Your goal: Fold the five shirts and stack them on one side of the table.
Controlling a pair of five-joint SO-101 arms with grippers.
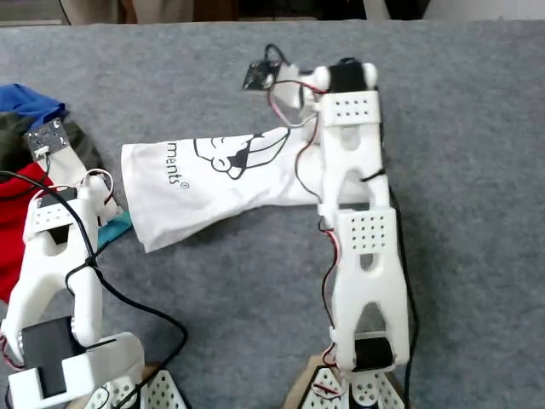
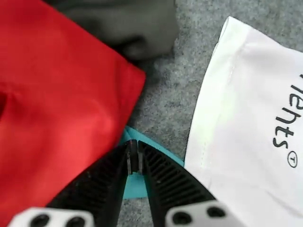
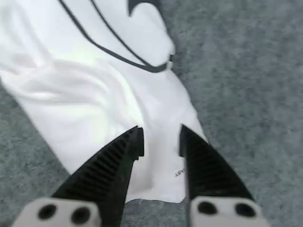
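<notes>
White shirt [image 1: 196, 183], folded into a long strip, lies centre-left in the high view on the grey table [image 1: 477, 128]. Right tool [image 3: 161, 139], jaws parted, hangs over one end of it. Left tool [image 2: 134, 158], jaws pressed together, sits above a teal shirt [image 2: 158, 150], beside the red shirt [image 1: 13, 230] at the high view's left edge.
</notes>
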